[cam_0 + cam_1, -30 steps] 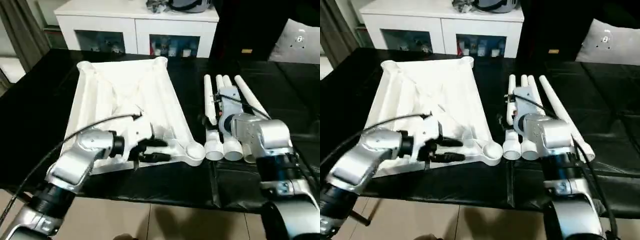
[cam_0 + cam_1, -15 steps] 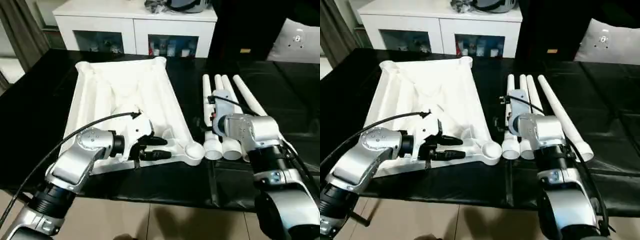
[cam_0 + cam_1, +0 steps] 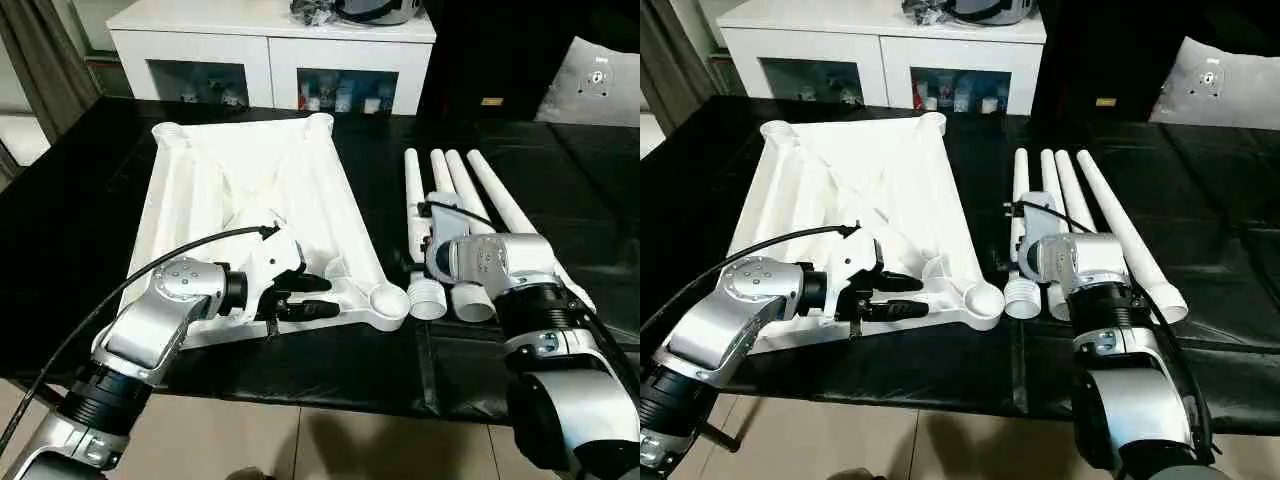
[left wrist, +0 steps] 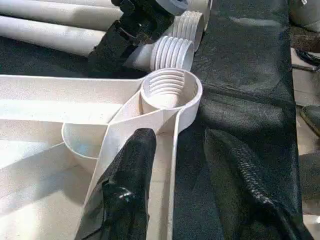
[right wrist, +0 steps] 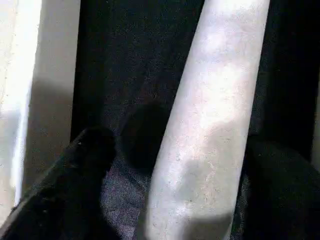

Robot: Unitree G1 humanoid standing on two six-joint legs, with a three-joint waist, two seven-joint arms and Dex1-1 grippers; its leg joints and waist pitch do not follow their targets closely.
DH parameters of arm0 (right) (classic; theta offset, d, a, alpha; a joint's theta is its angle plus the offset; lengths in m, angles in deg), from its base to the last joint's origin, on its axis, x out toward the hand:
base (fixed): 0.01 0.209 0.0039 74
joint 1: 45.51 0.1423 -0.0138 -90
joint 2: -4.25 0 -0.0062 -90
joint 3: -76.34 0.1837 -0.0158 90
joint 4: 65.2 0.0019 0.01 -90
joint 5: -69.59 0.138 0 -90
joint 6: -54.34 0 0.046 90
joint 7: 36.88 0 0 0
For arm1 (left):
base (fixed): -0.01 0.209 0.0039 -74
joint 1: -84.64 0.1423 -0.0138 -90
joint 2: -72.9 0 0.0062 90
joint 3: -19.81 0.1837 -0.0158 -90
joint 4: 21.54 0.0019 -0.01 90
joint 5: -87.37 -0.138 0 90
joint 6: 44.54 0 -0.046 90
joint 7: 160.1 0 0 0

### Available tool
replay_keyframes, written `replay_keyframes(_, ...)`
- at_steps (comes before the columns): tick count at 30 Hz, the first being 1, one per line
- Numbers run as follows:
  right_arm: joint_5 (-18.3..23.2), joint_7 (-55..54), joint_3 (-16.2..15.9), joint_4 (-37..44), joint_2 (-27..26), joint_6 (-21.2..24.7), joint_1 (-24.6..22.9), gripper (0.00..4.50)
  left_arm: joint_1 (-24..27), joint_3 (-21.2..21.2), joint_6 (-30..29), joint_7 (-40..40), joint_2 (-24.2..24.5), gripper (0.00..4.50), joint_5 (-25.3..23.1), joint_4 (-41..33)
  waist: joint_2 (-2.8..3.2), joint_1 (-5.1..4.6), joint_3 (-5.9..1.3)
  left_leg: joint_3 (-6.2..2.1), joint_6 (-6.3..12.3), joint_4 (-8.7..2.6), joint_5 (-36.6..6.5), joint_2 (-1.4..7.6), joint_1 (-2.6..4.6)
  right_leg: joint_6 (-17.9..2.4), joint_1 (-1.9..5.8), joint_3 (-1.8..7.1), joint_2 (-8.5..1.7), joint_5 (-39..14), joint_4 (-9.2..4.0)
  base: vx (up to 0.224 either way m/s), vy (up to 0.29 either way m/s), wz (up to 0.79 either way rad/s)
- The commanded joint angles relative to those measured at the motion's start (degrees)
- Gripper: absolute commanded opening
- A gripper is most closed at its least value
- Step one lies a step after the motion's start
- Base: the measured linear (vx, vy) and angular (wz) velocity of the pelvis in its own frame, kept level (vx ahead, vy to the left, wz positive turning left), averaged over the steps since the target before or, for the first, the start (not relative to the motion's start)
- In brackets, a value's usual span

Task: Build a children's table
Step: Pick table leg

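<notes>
A white plastic table top lies upside down on the black-covered worktable, its ribbed underside up and a round threaded socket at each corner. Just beside it, toward the robot's right, four white tapered legs lie side by side, thick threaded ends nearest the robot. The left gripper sits at the top's near edge, close to the near right socket, its black fingers partly apart with one inside the rim and one outside it. The right gripper is down over the legs with its fingers spread wide either side of one leg, not closed on it. A white cabinet stands behind the worktable.
</notes>
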Motion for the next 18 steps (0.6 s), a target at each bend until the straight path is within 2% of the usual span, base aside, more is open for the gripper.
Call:
replay_keyframes(1,0.5,0.0,1.32,-1.42,-0.04,0.15,1.17,3.93,0.47,0.64,0.72,0.1,0.27,1.83,-0.54,-0.75,-0.43,0.27,-3.6,-0.57,-0.47,-3.69,-3.75,3.37,0.76,-14.53,2.77,2.61,-4.66,5.58,-3.51,0.0,0.0,0.0)
replay_keyframes(3,0.62,-0.05,1.76,-2.26,-0.03,-0.03,1.28,3.75,0.57,0.73,1.03,0.17,0.19,1.83,-0.63,-0.7,-0.43,0.22,-3.53,-0.53,-0.38,-3.71,-3.92,3.34,0.75,-14.67,2.7,2.59,-4.61,5.13,-3.55,0.0,0.0,0.0)
replay_keyframes(5,0.74,-0.18,2.18,-2.89,-0.03,-0.21,1.37,3.65,0.67,0.75,1.25,0.32,0.09,1.83,-0.71,-0.71,-0.75,0.22,-3.47,-0.43,-0.25,-3.73,-4.14,3.39,0.78,-14.57,2.63,2.62,-4.66,4.09,-3.67,0.0,0.0,0.0)
replay_keyframes(13,0.92,-0.31,3.22,-4.29,-0.16,-0.86,1.46,2.95,0.32,0.62,1.82,0.85,-0.28,1.83,-0.77,-0.11,-0.73,0.19,-3.48,-0.45,-0.21,-3.69,-3.49,3.39,0.77,-14.75,2.68,2.62,-4.66,5.42,-3.54,0.0,0.0,0.0)
replay_keyframes(16,1.04,-0.49,3.81,-4.73,-0.41,-1.12,1.51,2.69,0.59,0.39,-0.27,1.18,0.35,1.83,-0.16,-3.73,-0.76,0.18,-3.47,-0.46,-0.29,-3.73,-3.88,3.46,0.8,-14.78,2.67,2.6,-4.72,4.7,-3.55,0.0,0.0,0.0)
replay_keyframes(18,1.05,-0.61,4.0,-4.79,-0.56,-1.25,1.44,2.59,0.63,0.27,-0.76,1.22,0.62,1.83,-0.04,-4.67,-0.57,0.15,-3.42,-0.52,-0.51,-3.74,-3.78,3.54,0.83,-15.02,2.61,2.55,-4.66,5.01,-3.5,0.0,0.0,0.0)
